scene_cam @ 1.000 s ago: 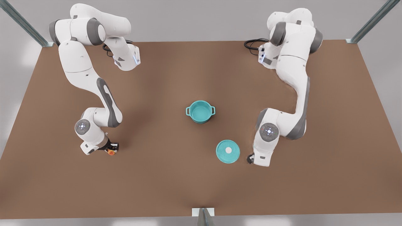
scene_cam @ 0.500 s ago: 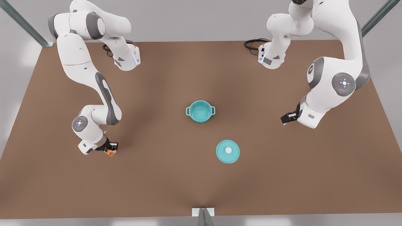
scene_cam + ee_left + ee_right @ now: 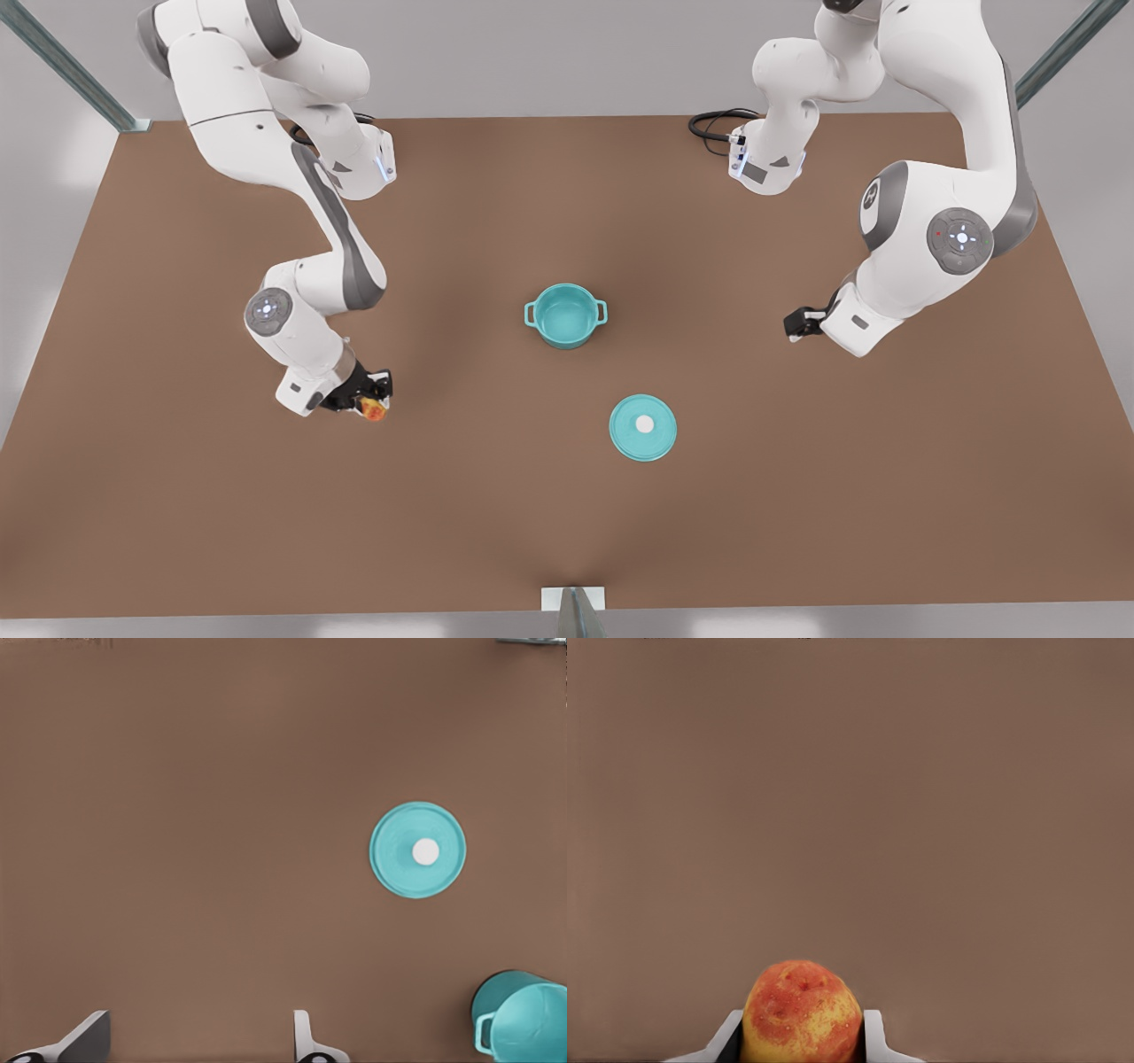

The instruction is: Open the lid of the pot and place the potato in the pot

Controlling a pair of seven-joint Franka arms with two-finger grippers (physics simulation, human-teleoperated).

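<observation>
Yellow and orange-red, the bumpy little potato [image 3: 802, 1010] sat squeezed tight in the right end effector [image 3: 370, 406], near the front view's left. Farther off toward the front view's right stood the round teal pot [image 3: 565, 315], its flat lid [image 3: 643, 427] off on the brown surface [image 3: 496, 496]. The left end effector [image 3: 800, 323] waited, fingers [image 3: 306, 1038] wide apart and holding nothing.

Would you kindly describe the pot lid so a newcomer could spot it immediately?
Start at the teal pot in the middle of the brown table. The pot lid lies flat nearer the front edge, toward the front view's right: a teal disc with a white centre knob.
</observation>
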